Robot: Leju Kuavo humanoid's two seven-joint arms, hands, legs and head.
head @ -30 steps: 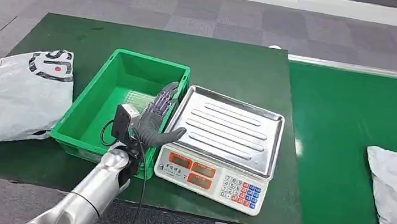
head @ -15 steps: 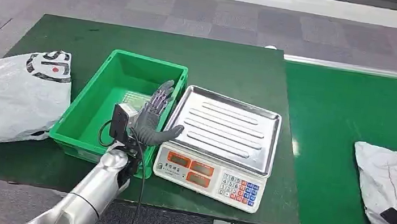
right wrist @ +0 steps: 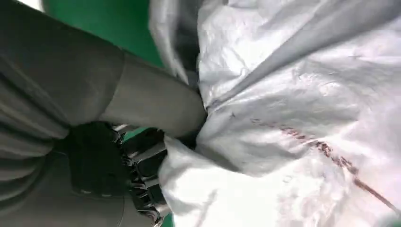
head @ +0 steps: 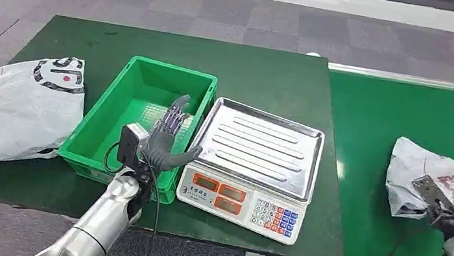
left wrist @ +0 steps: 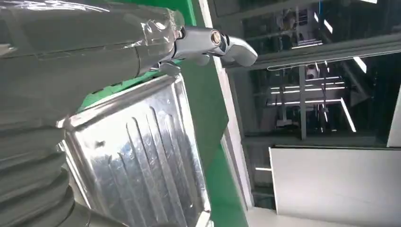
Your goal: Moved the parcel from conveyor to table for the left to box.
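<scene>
A crumpled grey-white parcel point(head: 420, 172) with red print lies bunched on the green conveyor belt point(head: 381, 127). My right hand point(head: 447, 215) is at its near right edge and grips it. The right wrist view shows the thumb and dark fingers of that hand point(right wrist: 142, 142) pinching a fold of the parcel point(right wrist: 302, 118). My left hand point(head: 168, 137) hovers open, fingers spread and upright, over the right rim of the green crate point(head: 126, 89), beside the scale. In the left wrist view the left hand point(left wrist: 85, 42) stands above the steel pan point(left wrist: 137, 161).
A weighing scale point(head: 252, 164) with a steel pan and keypad stands on the dark green table point(head: 251, 66), between crate and conveyor. A large grey-white bag point(head: 14, 108) lies at the table's left edge. The floor is grey carpet tile.
The parcel has slid left along the belt and bunched up. My right hand has come into view and taken hold of it. My left hand dropped slightly toward me.
</scene>
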